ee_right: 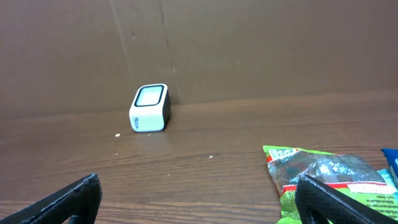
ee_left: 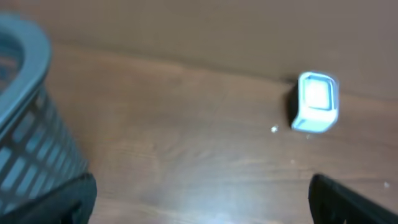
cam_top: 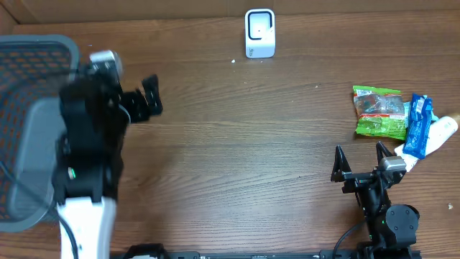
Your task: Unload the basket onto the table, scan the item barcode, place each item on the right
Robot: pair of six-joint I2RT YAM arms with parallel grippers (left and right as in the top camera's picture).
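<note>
A white barcode scanner point(cam_top: 259, 33) stands at the back of the table, also seen in the left wrist view point(ee_left: 316, 102) and the right wrist view point(ee_right: 150, 108). A green snack packet point(cam_top: 379, 111) lies at the right with a blue packet point(cam_top: 418, 126) and a white tube point(cam_top: 440, 133) beside it. My right gripper point(cam_top: 359, 160) stands open just in front of them, and the green packet point(ee_right: 323, 174) lies by its right finger point(ee_right: 336, 202). My left gripper point(cam_top: 152, 97) hangs open and empty at the left, pointing towards the scanner.
A grey mesh basket point(cam_top: 36, 50) fills the far left corner, close beside the left arm; its wall point(ee_left: 25, 124) shows in the left wrist view. A brown cardboard wall point(ee_right: 249, 43) runs behind the scanner.
</note>
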